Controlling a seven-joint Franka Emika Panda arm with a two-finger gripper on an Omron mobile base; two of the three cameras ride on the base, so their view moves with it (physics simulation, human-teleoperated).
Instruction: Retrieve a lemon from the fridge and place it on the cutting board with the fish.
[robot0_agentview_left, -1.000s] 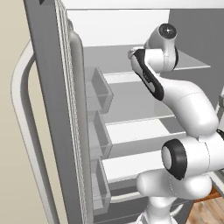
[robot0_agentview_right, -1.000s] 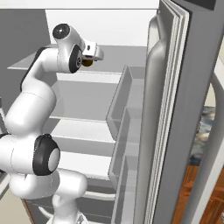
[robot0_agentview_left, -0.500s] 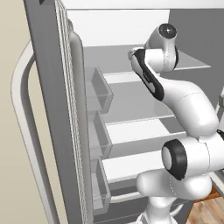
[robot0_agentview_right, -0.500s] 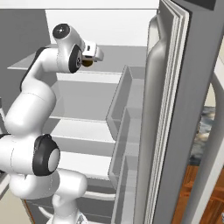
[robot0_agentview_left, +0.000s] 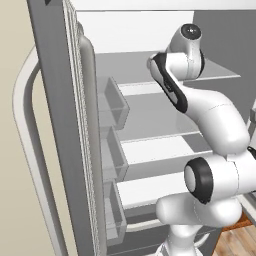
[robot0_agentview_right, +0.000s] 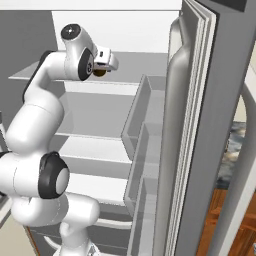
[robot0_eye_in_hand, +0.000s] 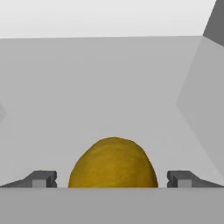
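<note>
Inside the fridge (robot0_agentview_left: 55, 75), nothing is seen changed.
The gripper (robot0_eye_in_hand: 112, 179) is kept fully spread, unclosed, around the lemon (robot0_eye_in_hand: 113, 162); grasping remains pending.

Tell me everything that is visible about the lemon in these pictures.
The lemon is a small rounded fruit of dull yellow-ochre colour with a slightly bumpy, matte skin. It lies on a grey shelf inside the open fridge. In the hand view its upper part shows between the two dark fingertips of the open end effector, with a gap on each side, so neither touches it. In the right base view it peeks out under the hand.
</note>
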